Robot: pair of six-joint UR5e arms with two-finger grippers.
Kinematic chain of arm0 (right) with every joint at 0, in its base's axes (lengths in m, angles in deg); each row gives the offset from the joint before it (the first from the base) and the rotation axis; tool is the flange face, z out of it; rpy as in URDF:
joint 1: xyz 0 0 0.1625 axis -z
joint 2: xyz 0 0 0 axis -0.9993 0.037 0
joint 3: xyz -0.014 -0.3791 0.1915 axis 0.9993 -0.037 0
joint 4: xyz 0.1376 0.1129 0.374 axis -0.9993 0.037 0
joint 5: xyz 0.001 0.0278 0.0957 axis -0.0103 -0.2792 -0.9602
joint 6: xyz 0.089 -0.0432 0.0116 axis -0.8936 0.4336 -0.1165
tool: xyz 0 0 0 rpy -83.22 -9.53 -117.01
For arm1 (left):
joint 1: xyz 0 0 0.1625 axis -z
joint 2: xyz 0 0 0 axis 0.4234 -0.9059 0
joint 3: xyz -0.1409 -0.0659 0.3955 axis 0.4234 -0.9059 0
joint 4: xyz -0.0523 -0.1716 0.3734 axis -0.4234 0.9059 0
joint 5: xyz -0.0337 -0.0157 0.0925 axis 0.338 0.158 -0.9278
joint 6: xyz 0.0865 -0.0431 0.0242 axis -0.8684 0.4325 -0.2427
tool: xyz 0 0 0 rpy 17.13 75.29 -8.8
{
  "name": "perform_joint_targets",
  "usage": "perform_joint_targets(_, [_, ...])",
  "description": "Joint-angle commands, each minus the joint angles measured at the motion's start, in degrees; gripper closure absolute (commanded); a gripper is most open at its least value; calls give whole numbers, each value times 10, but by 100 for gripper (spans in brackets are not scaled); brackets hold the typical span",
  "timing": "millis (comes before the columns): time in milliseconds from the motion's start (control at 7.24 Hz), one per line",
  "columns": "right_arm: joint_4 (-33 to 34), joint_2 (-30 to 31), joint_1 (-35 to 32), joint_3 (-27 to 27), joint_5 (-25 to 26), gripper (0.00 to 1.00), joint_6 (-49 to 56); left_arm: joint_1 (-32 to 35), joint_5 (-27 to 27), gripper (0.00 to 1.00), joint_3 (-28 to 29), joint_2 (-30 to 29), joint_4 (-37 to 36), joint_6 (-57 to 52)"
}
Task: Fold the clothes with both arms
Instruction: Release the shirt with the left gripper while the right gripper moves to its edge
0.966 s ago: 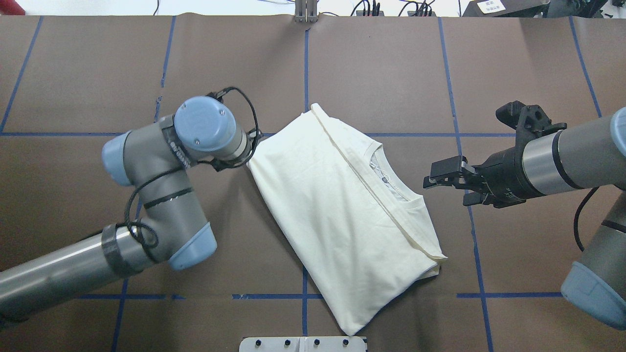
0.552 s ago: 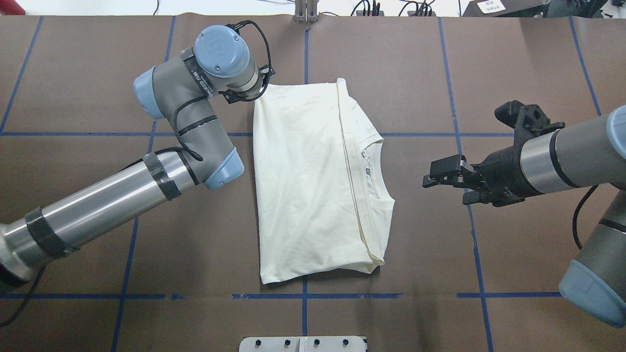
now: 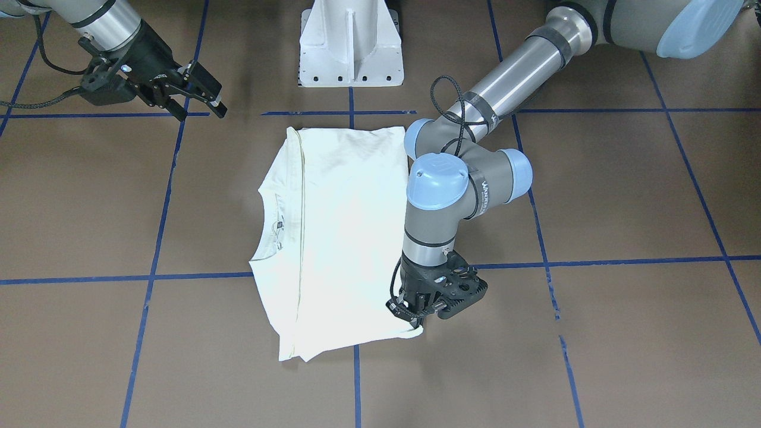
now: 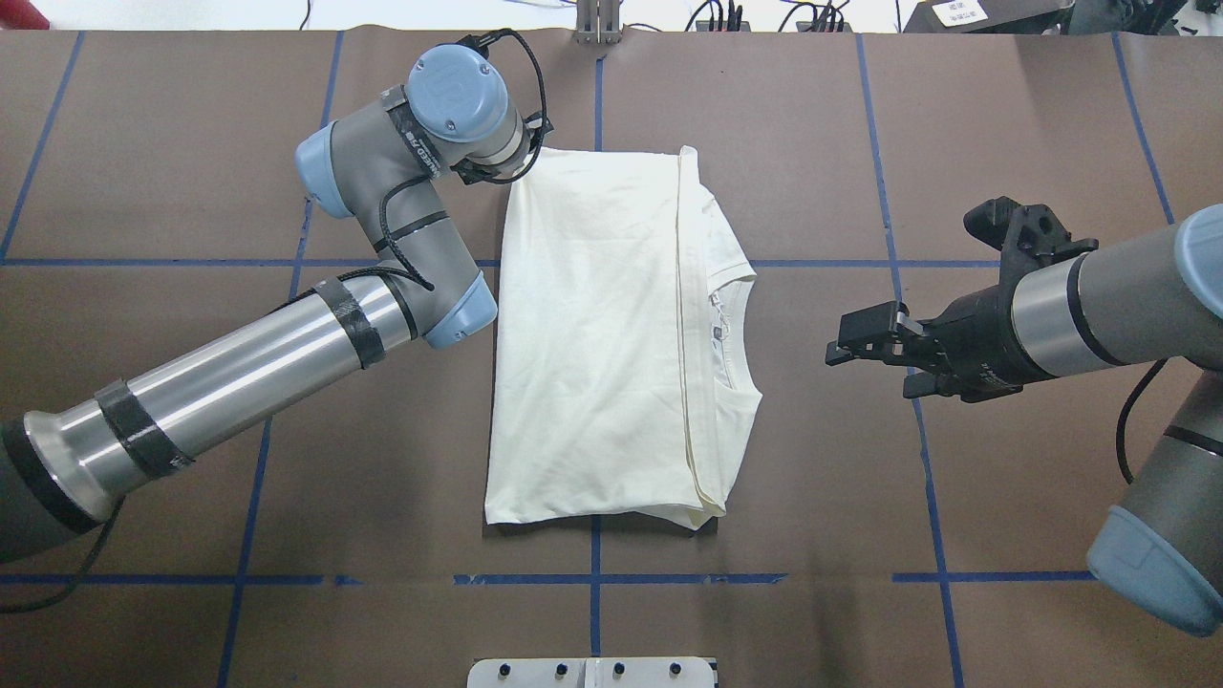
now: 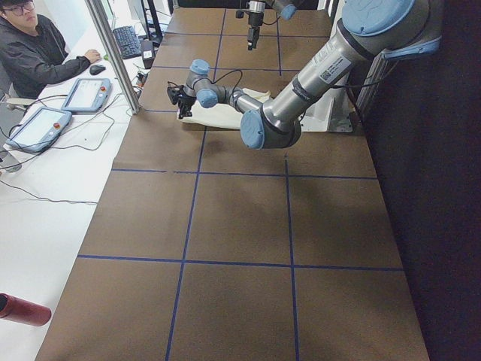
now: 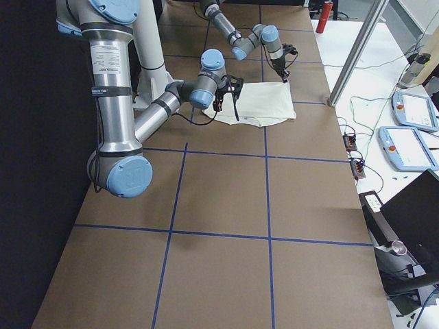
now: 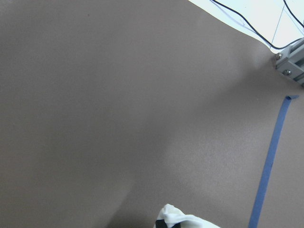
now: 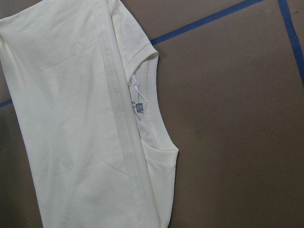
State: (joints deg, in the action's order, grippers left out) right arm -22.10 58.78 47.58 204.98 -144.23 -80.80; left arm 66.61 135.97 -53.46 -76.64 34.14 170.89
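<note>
The cream T-shirt (image 4: 602, 334) is lying flat in the middle of the brown table (image 4: 172, 143), folded lengthwise into a long rectangle with the plain side up, so there's no print showing. The neckline (image 8: 151, 121), with a little label inside, sits on the edge that faces the right arm's side. The left gripper (image 3: 411, 316) is down at the shirt's far corner on the robot's left, and it's pinched closed on that corner. The left wrist cam shows a small tuft of cream cloth (image 7: 176, 219) poking up between the fingers, with bare table beyond it. From overhead the wrist hides those fingers. The right gripper (image 4: 839, 346) sits off to the side of the collar, clear of the cloth, with its fingers spread apart and nothing between them. Its wrist cam looks down on the collar half of the shirt. Blue tape lines (image 4: 598, 96) grid the table, and one runs under the shirt. The white pedestal base (image 3: 351, 44) is at the robot's edge, and a person (image 5: 37, 53) sits at a side desk.
</note>
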Motion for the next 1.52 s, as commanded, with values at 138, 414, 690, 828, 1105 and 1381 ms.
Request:
perform_joint_targets(138, [0,-1,1,-2,2,0,1,1,-10,100,2,11,1,0])
perform_joint_targets(414, [-1,-1,1,-2,2,0,1,1,-14,26,3,21,19,-5])
perform_joint_targets(690, [2,-2,4,-7,3,0,3,10,-19,0,-2,30,33,-44])
perform_joint_targets(828, [3,-21,4,-29,6,0,6,17,-9,0,-19,32,25,-64])
perform_joint_targets(1105, [4,-47,19,-75,20,0,18,20,51,0,-131,86,-37,-70])
perform_joint_targets(1381, [82,-87,72,-92,90,0,77,20,53,0,-263,128,-137,-98])
